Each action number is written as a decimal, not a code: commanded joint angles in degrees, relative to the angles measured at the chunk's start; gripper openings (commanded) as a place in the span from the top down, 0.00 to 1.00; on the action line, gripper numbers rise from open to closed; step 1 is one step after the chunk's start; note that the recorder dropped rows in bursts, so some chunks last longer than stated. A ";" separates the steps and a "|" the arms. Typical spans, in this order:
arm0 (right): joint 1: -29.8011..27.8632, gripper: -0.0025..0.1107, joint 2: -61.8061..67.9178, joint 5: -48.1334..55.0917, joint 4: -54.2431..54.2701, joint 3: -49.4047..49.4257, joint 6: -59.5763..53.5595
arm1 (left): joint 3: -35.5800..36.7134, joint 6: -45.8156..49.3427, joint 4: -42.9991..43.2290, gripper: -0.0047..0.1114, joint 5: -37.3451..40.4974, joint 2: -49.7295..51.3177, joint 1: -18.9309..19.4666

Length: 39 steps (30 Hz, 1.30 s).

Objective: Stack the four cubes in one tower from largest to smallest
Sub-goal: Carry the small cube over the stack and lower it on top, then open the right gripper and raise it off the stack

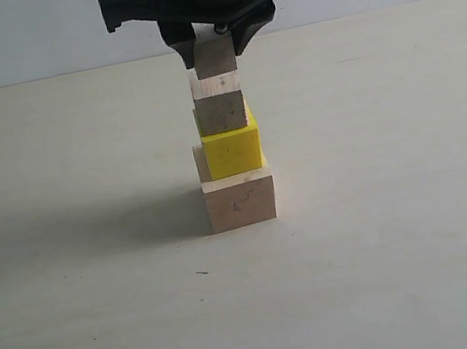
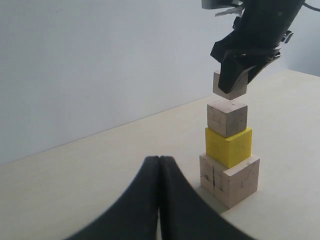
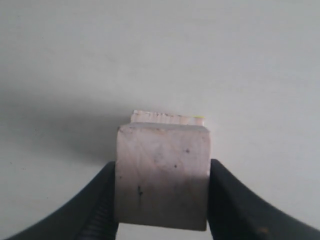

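Our right gripper (image 1: 213, 51) pinches the tiniest cube (image 1: 215, 61) by its sides, just above the three-cube tower (image 1: 232, 152) in the middle of the tabletop (image 1: 88, 324) — bottom free to land; our left gripper (image 2: 159, 165) sits closed, empty.

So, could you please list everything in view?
large wooden cube: one, pale pinkish, on the table, stack's base.
yellow cube: one, yellow, on the large cube.
small wooden cube: one, beige, on the yellow cube.
tiniest wooden cube: one, beige, held just above the stack.
table: one, cream, under everything.
wall: one, pale grey, behind.
left claw: one, black, shut, away from the stack.
right claw: one, black, shut on the tiniest cube.
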 commanded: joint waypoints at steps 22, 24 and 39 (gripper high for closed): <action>-1.91 0.98 2.96 -0.09 3.24 0.24 -0.54 | 0.15 -0.40 -0.09 0.95 -0.43 -0.38 0.15; -1.91 0.94 3.03 0.39 3.24 0.24 -0.54 | 0.15 -0.40 -0.09 0.95 -0.43 -0.38 0.15; -1.91 0.06 -1.26 -1.24 2.52 0.24 -3.51 | 0.15 -0.40 -0.20 0.95 -0.43 -0.38 0.15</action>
